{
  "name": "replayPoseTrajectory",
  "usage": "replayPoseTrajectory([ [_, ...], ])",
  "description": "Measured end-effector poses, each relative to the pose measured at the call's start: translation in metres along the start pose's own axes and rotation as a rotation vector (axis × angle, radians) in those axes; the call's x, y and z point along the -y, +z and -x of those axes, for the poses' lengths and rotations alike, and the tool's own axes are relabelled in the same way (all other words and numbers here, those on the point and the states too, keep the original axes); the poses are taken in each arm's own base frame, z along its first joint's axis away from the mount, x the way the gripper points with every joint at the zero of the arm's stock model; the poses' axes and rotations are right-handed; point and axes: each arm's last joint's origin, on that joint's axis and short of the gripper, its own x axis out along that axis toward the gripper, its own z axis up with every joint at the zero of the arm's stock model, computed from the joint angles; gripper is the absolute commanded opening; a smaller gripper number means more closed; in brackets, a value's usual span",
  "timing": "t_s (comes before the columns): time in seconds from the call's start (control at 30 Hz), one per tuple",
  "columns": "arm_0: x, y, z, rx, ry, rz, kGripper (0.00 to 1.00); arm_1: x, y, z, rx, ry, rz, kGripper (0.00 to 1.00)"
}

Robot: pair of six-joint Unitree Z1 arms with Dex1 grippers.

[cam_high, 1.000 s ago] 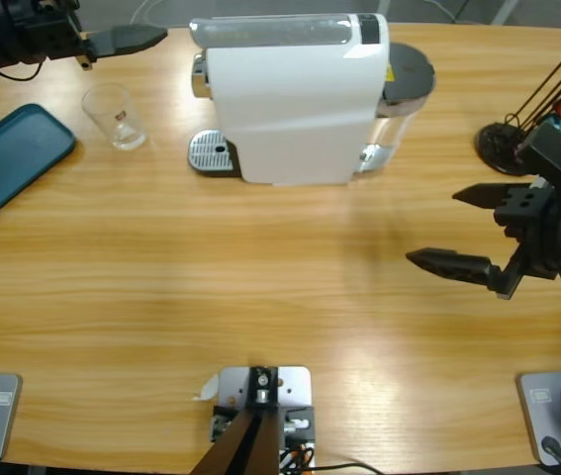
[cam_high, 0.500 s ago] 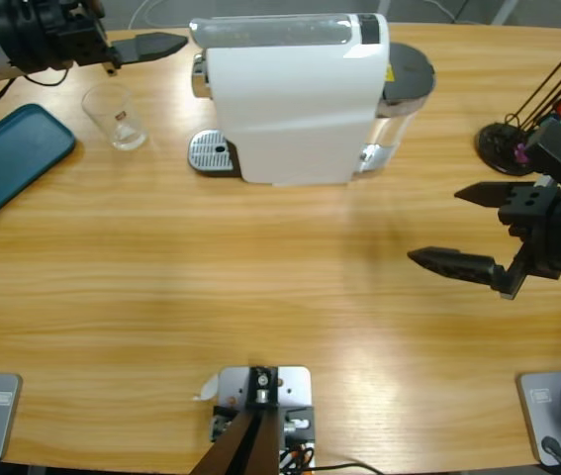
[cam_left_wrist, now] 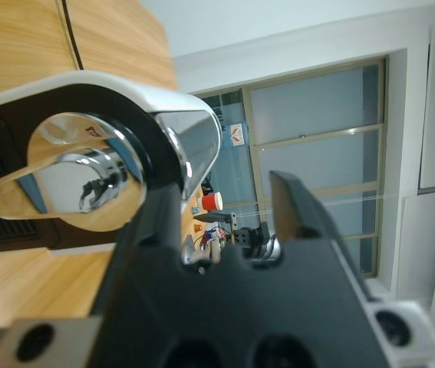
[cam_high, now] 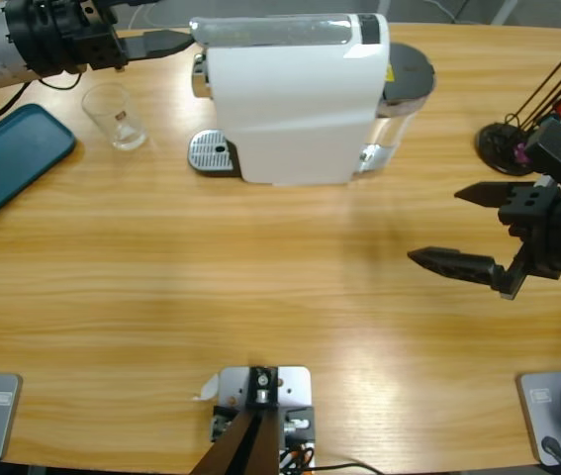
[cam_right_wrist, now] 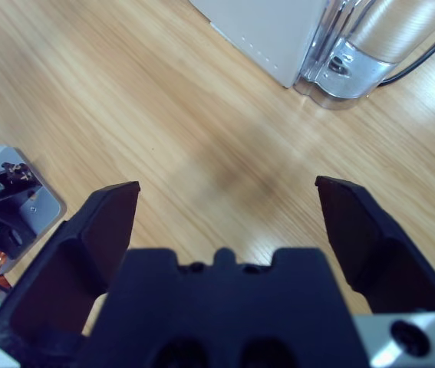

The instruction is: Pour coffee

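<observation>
The white coffee machine (cam_high: 295,99) stands at the back middle of the table, its metal drip tray (cam_high: 211,153) at its left end. An empty glass cup (cam_high: 115,116) stands upright left of the drip tray. My left gripper (cam_high: 169,32) is open and reaches in from the upper left, one black jaw nearly touching the machine's upper left end. In the left wrist view the machine's chrome head (cam_left_wrist: 87,180) shows just beside the left gripper (cam_left_wrist: 225,203), with nothing between the jaws. My right gripper (cam_high: 433,228) hangs open and empty over bare wood on the right.
A teal tray (cam_high: 8,163) lies at the left edge. The machine's clear water tank (cam_high: 409,74) sits at its right end and also appears as the tank (cam_right_wrist: 370,42) in the right wrist view. A black stand with thin rods (cam_high: 503,143) stands at the far right.
My left gripper has moved right, from above the glass cup toward the machine's upper left end. The right arm has hardly moved.
</observation>
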Motion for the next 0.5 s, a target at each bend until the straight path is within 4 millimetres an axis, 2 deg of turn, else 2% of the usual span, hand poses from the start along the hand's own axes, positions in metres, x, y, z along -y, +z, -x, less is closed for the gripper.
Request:
replayPoseTrajectory([
  [0.5, -0.0058, -0.0008, -0.0028, 0.019, 0.014, 0.026, 0.000, 0.0000, 0.0000, 0.0000, 0.000, 0.000, 0.000, 1.000],
])
